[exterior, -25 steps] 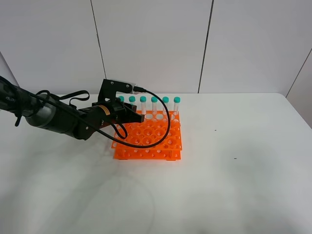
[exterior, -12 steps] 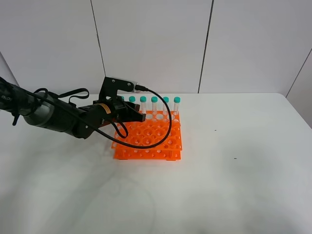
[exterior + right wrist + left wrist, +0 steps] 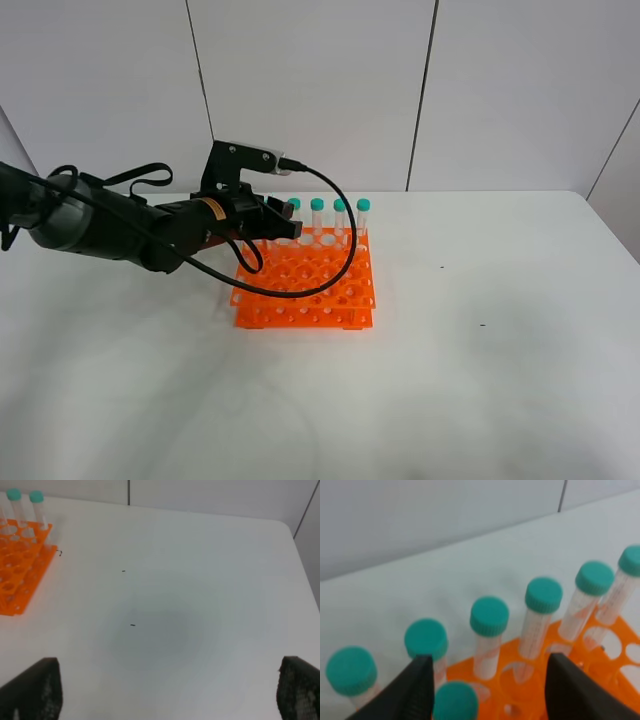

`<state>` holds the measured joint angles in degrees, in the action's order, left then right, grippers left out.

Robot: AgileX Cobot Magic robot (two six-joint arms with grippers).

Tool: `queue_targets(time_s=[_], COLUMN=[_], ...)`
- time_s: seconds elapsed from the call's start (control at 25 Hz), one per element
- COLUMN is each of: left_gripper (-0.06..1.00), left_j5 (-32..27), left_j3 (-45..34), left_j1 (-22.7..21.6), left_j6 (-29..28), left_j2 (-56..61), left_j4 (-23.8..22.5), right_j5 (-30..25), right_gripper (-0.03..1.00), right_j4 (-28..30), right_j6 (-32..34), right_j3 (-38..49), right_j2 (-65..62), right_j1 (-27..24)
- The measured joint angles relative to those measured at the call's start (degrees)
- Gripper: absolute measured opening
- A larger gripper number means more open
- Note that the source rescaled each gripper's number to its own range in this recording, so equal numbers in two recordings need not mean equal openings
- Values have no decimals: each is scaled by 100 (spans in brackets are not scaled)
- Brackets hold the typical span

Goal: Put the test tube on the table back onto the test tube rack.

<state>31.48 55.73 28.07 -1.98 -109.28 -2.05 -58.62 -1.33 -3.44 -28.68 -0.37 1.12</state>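
Note:
The orange test tube rack (image 3: 318, 285) stands on the white table (image 3: 480, 380). Several teal-capped tubes (image 3: 340, 206) stand upright in its back row. My left gripper (image 3: 283, 229) hovers above the rack's back left part and hides some of the tubes. In the left wrist view the left gripper (image 3: 487, 690) is open, with dark fingers (image 3: 417, 690) wide apart above the rack (image 3: 540, 690). One teal-capped test tube (image 3: 454, 701) stands just in front of the back row (image 3: 490, 616), beside one finger, and no jaw holds it. My right gripper (image 3: 165, 695) is open and empty over bare table.
A black cable (image 3: 335, 250) loops from the left wrist over the rack. The rack's right edge with two tubes (image 3: 22, 497) shows in the right wrist view. White wall panels (image 3: 320, 90) stand behind the table's far edge.
My left gripper has risen from just above the rack holes and drawn slightly back. The rack and its tubes have stayed in place.

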Motion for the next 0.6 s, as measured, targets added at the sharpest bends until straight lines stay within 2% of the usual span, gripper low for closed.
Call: queue_targets(time_s=[0.28, 0.36, 0.4, 0.48, 0.6], left_gripper=[67, 74, 79, 92, 98], left_j5=[-233, -441, -647, -1439, -3081], left_j3=[0, 0, 0, 140, 628], left_j1=[0, 0, 0, 0, 0], left_j6=[6, 17, 30, 41, 36], left_j2=[526, 759, 890, 1085, 1160], left_j4=[0, -3, -11, -18, -18], right_j5=[0, 0, 0, 0, 0], right_gripper=[94, 94, 94, 94, 94], right_j4=[0, -5, -5, -5, -5], right_j6=[5, 5, 5, 5, 5], right_j3=[0, 0, 0, 0, 0], right_j2=[0, 0, 0, 0, 0], right_j1=[0, 0, 0, 0, 0])
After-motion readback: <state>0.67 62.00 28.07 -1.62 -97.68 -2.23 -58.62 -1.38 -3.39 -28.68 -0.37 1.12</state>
